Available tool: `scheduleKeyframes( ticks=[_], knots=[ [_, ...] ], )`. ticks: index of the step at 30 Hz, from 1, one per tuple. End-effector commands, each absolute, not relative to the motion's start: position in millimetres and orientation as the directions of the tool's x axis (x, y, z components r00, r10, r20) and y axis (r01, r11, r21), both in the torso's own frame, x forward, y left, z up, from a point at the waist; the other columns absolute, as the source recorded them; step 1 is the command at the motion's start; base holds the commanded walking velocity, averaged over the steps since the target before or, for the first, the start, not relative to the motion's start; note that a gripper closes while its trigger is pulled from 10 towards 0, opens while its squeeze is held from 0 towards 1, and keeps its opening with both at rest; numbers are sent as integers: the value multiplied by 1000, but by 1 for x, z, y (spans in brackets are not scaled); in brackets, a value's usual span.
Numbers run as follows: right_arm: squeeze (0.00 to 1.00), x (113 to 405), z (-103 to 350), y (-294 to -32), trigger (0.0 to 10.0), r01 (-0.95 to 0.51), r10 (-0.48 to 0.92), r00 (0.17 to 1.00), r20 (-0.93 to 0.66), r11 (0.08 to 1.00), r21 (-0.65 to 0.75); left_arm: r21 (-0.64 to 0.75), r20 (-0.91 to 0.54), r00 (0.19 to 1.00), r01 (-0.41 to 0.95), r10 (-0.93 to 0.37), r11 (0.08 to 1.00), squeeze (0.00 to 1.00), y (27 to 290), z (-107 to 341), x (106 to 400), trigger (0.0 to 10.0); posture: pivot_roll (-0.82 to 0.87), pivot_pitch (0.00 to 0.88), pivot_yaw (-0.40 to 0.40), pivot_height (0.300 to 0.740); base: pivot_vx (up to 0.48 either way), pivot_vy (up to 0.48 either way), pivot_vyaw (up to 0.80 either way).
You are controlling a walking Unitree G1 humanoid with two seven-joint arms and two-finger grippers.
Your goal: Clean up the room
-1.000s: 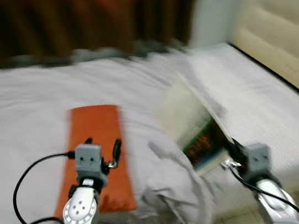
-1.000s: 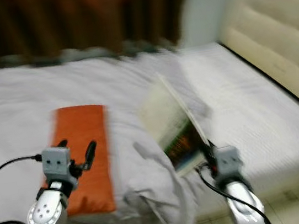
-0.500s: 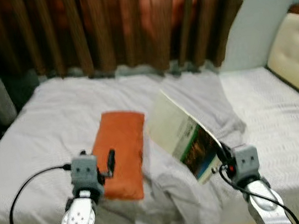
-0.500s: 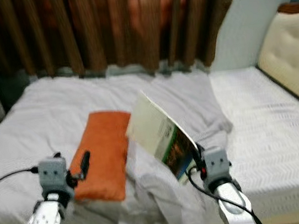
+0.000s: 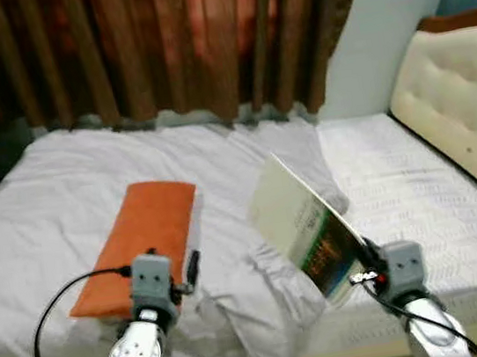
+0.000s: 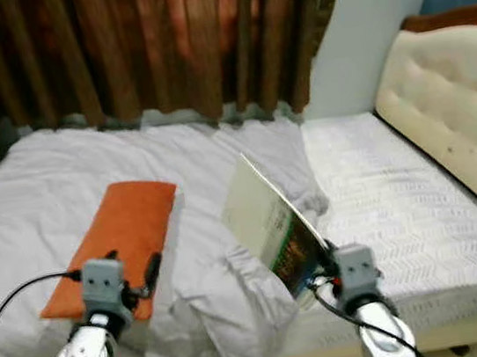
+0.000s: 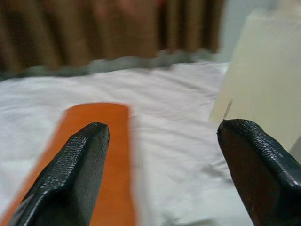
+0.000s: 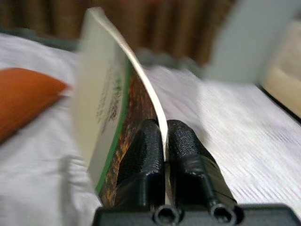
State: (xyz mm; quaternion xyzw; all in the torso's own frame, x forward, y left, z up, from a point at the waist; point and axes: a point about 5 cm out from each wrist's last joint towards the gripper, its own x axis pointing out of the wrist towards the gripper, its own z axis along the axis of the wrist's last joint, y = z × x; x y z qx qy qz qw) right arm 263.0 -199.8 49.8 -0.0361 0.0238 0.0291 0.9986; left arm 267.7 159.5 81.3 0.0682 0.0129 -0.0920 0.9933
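Right gripper (image 8: 164, 146) pinches book (image 5: 303, 227) (lifted over bed (image 5: 416, 180)); left gripper (image 7: 162, 169) spread, idle. View steadier now, robot backing off to stow it.

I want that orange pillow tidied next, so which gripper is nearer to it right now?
Left. The left gripper is open and hovers by the near end of the orange pillow. The right gripper is off to the pillow's right, across the rumpled sheet, shut on the book.
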Motion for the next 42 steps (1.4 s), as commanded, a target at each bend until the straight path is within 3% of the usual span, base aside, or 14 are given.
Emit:
scheduleKeyframes(
  ticks=[1,4,5,11,24,42],
  knots=[
    [0,259,54,-211,0,43,-44,998,-33,999,-18,148,-63,985,168,-160,975,0,171,76,260,10000,82,0,-96,740,371,-300,0],
    [0,247,43,-223,0,115,-117,989,-87,993,-20,150,-81,981,186,-175,971,0,173,73,255,10000,76,0,-73,740,371,-300,0],
    [0,243,37,-230,0,166,-168,980,-103,986,-25,161,-86,975,219,-207,962,0,174,73,261,10000,34,0,-3,740,375,-296,0],
    [0,247,49,-230,0,228,-229,973,-35,973,-34,167,-82,947,320,-311,932,0,165,80,290,10000,-56,0,51,740,367,-247,0],
    [0,244,56,-226,0,112,-114,993,-35,993,-47,76,-28,963,269,-268,960,0,137,76,294,10000,-82,0,-14,740,212,-18,0],
    [0,256,56,-213,0,19,-20,998,-56,1000,-18,144,-41,970,244,-240,959,0,147,72,286,10000,-26,0,-40,740,416,0,101]
  ],
)
